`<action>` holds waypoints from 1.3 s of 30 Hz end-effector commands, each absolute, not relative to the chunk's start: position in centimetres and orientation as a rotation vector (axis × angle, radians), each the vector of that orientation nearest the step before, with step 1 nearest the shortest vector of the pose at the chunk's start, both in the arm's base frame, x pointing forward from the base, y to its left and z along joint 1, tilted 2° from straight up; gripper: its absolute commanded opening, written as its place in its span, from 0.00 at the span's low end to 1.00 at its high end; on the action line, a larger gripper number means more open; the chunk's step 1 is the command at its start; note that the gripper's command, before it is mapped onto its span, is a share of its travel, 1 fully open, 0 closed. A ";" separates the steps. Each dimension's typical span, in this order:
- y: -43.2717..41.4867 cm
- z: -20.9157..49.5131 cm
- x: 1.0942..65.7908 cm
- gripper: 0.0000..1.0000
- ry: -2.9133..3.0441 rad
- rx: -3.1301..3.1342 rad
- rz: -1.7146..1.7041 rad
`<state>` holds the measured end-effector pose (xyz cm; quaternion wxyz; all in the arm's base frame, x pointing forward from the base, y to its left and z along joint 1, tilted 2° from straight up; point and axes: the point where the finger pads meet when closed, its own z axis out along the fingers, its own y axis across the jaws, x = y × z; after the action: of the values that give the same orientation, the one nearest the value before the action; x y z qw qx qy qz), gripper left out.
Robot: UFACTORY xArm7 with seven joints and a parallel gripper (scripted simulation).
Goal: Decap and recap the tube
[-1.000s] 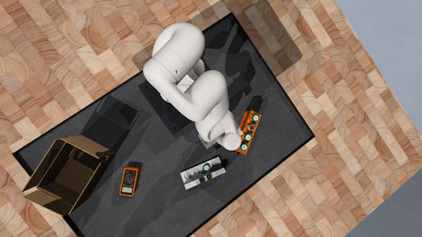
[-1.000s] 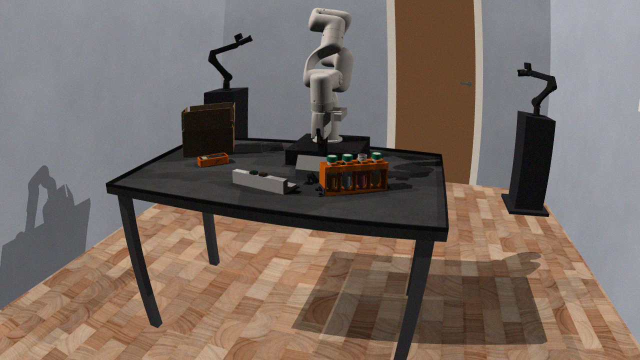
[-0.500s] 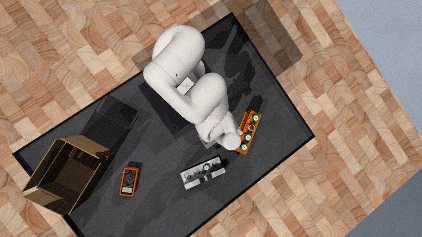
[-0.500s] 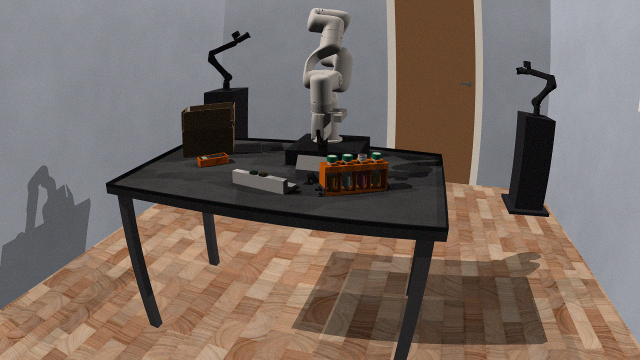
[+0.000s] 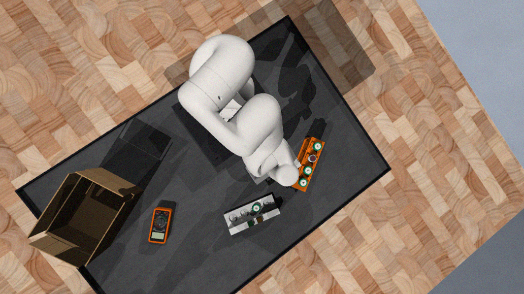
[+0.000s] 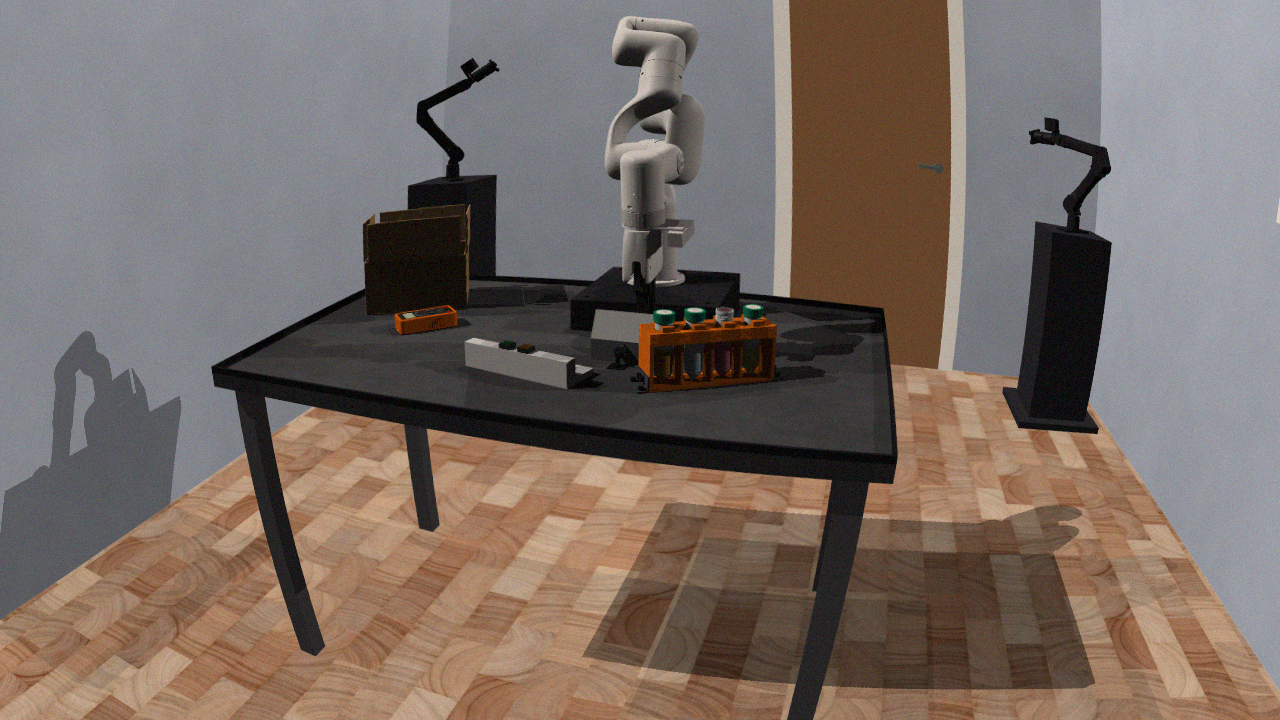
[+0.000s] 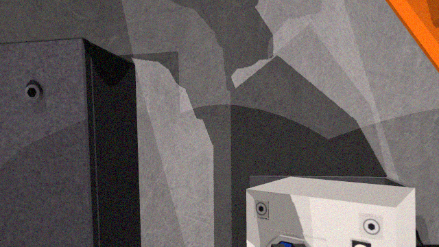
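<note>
Three green caps are sitting on the orange rack (image 6: 707, 338) (one tube (image 6: 724, 314) is standing bare). The tool (image 6: 637, 284) is hanging clenched on nothing above the key box (image 7: 329, 209).

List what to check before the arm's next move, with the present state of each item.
1. Gripper shut, holding nothing: ok.
2. Tube 2 uncapped: ok.
3. Its cap sits in a nest of the cap tray: ok. Flat and mouth down: cannot tell.
4. Other three caps on their tubes: ok. Tight: cannot tell.
5. Blue CYCLE key lit: cannot tell, only its edge shows.
6. Lamps showing green: not ok, both look dark.
</note>
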<state>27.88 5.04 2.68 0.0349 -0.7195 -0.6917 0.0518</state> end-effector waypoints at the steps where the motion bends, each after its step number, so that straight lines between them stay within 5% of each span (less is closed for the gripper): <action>1: 5.0 2.6 28.0 0.00 -2.127 -2.212 0.157; 30: 5.1 5.5 27.9 0.00 -2.127 -2.212 0.157; 39: 1.4 5.3 33.7 0.00 -2.127 -2.213 0.157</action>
<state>31.11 2.72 5.67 0.0320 -0.7205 -0.6913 0.0441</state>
